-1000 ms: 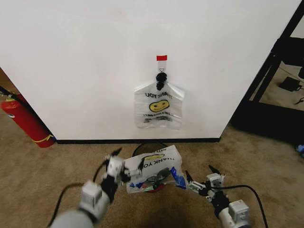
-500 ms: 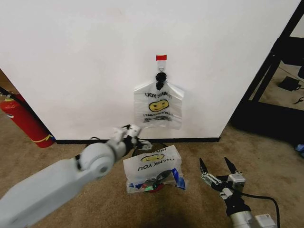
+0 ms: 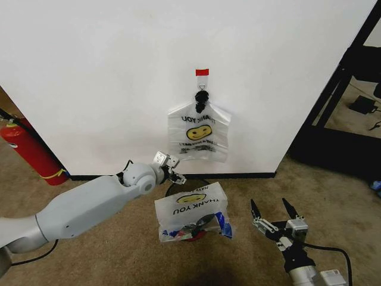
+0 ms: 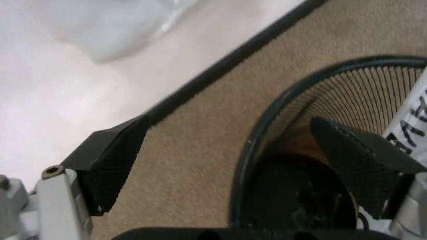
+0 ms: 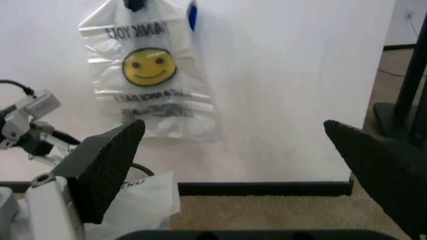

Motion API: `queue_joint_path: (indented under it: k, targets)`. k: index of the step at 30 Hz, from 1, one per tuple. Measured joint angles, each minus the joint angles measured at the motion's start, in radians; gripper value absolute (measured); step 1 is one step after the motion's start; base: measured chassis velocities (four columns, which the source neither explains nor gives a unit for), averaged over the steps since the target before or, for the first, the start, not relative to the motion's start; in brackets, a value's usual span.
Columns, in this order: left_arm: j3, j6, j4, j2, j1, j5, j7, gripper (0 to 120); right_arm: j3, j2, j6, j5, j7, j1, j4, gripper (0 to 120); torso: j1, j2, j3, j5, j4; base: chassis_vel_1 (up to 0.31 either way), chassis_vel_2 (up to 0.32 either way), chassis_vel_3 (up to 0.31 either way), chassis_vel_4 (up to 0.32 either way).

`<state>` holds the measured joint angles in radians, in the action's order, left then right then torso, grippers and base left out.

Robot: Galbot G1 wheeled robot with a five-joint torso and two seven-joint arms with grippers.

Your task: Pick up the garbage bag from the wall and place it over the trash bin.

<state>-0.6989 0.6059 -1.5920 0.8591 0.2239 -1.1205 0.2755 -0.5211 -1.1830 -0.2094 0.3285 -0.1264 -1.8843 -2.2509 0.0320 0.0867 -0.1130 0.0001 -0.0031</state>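
Left gripper (image 3: 177,177), jaws wide and empty, has edged toward 1 o'clock above the trash bin (image 3: 178,183); garbage bag (image 3: 191,211) unmoved. Right gripper (image 3: 273,210) has risen and turned, jaws wide.

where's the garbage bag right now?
In the head view the garbage bag lies draped over the trash bin on the carpet, below the plastic bag on the wall, between the left gripper and the right gripper.

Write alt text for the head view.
The garbage bag lies draped over the trash bin on carpet. The left end effector hovers open at the bin's far rim; the right end effector waits open beside it. Another bag hangs on the wall.
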Motion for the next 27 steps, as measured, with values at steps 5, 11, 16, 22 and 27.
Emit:
queue_joint_path:
  k: [5,11,16,22,27]
  targets:
    - [-0.027,0.003,0.029,0.025,-0.005,-0.008,0.001,86,-0.009,0.002,0.004,0.009,-0.008,-0.003,0.0,100,0.0,0.0,0.0,0.0001,0.0,0.0,0.0,0.0,0.0]
    - [-0.046,0.008,0.073,0.054,-0.01,-0.007,-0.003,68,-0.015,0.001,0.005,0.019,-0.013,-0.01,-0.009,100,0.0,0.0,0.0,-0.0001,-0.0001,0.0,0.0,0.0,0.0]
    - [-0.054,0.011,0.085,0.06,-0.012,-0.014,-0.002,47,-0.014,0.0,0.009,0.026,-0.022,-0.01,-0.013,100,0.0,0.0,0.0,-0.0001,-0.0001,0.0,0.0,0.0,0.0]
    - [-0.052,0.02,0.085,0.057,-0.012,-0.063,0.011,26,-0.008,-0.002,0.014,0.023,-0.029,-0.004,-0.012,100,0.0,0.0,0.0,0.0001,0.0001,0.0,0.0,0.0,0.0]
    - [-0.027,0.027,0.084,0.056,0.006,-0.097,0.029,11,-0.005,-0.001,0.017,0.021,-0.035,0.001,-0.007,100,0.0,0.0,0.0,-0.0006,-0.0001,0.0,0.0,0.0,0.0]
